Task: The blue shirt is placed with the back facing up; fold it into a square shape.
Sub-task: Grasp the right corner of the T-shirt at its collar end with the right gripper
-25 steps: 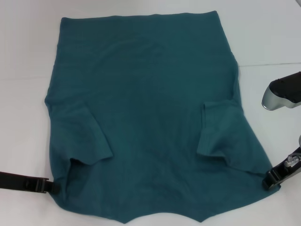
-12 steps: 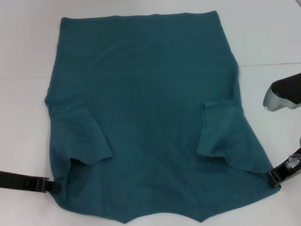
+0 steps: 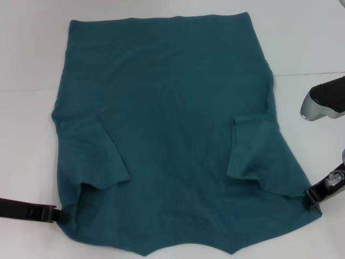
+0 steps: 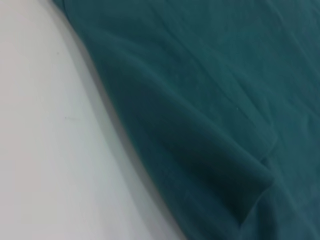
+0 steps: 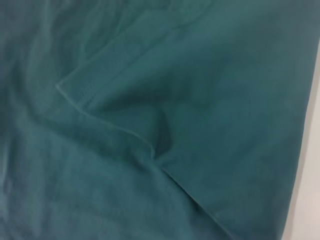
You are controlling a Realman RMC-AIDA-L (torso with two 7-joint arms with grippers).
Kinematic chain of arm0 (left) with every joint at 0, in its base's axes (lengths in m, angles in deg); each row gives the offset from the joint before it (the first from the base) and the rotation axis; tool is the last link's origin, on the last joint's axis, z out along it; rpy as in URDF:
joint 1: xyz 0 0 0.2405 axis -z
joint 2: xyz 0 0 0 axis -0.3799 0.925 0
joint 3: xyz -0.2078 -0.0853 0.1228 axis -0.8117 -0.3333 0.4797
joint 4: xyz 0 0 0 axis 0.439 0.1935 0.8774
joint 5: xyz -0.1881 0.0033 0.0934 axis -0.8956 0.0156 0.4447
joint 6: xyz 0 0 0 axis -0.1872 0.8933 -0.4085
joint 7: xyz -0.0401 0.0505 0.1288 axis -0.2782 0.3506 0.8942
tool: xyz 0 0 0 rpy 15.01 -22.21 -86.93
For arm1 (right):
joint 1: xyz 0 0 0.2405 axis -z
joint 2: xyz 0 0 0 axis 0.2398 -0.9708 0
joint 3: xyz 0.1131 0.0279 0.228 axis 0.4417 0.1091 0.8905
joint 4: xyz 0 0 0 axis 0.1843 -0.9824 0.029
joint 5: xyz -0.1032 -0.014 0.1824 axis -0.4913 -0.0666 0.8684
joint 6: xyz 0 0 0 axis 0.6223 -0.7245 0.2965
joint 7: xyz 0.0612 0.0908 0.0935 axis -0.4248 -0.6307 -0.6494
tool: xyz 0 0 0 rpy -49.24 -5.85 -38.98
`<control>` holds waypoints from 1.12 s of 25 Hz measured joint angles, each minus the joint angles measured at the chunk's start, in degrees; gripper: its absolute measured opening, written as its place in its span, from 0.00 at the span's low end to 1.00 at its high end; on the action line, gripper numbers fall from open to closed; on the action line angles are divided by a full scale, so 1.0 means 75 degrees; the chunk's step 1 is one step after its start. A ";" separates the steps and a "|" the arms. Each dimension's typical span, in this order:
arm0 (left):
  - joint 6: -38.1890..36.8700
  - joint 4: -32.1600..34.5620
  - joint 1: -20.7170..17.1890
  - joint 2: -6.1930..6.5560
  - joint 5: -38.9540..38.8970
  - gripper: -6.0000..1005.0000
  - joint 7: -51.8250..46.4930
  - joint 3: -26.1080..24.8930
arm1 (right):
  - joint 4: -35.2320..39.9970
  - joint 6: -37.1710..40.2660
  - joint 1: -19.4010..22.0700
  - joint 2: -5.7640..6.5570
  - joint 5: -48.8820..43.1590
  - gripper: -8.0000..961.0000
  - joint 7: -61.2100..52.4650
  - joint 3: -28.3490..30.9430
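The blue shirt (image 3: 172,108) lies flat on the white table (image 3: 27,135), both short sleeves folded inward over its body. My left gripper (image 3: 60,215) meets the shirt's near left corner at the cloth's edge. At the near right corner, my right gripper (image 3: 311,198) sits against the hem. The left wrist view shows a folded edge of the shirt (image 4: 225,100) beside bare table. In the right wrist view the shirt (image 5: 150,125) fills nearly everything, with a sleeve hem crossing it.
A silver and black part of the right arm (image 3: 323,102) hangs over the table to the right of the shirt. A seam in the tabletop (image 3: 307,74) runs across on the far right.
My right gripper has shifted slightly away from the near edge along the shirt's right corner. The left arm and the shirt look unchanged.
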 joint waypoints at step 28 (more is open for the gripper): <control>0.0030 -0.0021 0.0018 0.0037 0.0000 0.07 0.0000 0.0000 | -0.0091 -0.0124 -0.0046 -0.0011 -0.0390 0.46 -0.0438 -0.0489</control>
